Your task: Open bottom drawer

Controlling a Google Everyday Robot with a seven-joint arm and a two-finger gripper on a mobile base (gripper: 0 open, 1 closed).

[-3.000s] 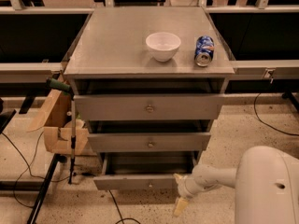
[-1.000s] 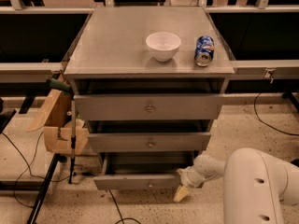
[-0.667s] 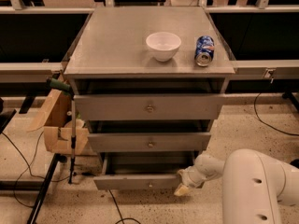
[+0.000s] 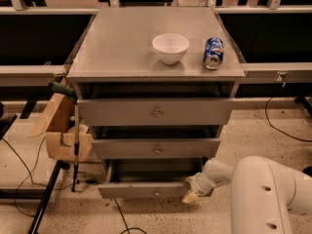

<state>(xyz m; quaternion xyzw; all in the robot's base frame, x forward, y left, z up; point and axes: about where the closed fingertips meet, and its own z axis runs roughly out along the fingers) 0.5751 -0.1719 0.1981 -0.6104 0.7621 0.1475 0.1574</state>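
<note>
The bottom drawer (image 4: 146,190) is the lowest, narrowest grey front of the cabinet, with a small round knob (image 4: 156,193) at its centre. It stands pulled out, with dark space showing behind its front panel. My gripper (image 4: 191,193) sits at the drawer's right front corner, low near the floor, at the end of the white arm (image 4: 258,189) that comes in from the lower right. It is off to the right of the knob.
The grey cabinet top (image 4: 126,48) carries a white bowl (image 4: 170,47) and a blue soda can (image 4: 213,52) lying on its side. A cardboard box (image 4: 61,130) and a green-handled pole (image 4: 75,135) stand left of the cabinet. Cables cross the speckled floor.
The gripper has shifted a little down and in against the bottom drawer's right corner since three seconds ago. The drawer stays pulled out about the same.
</note>
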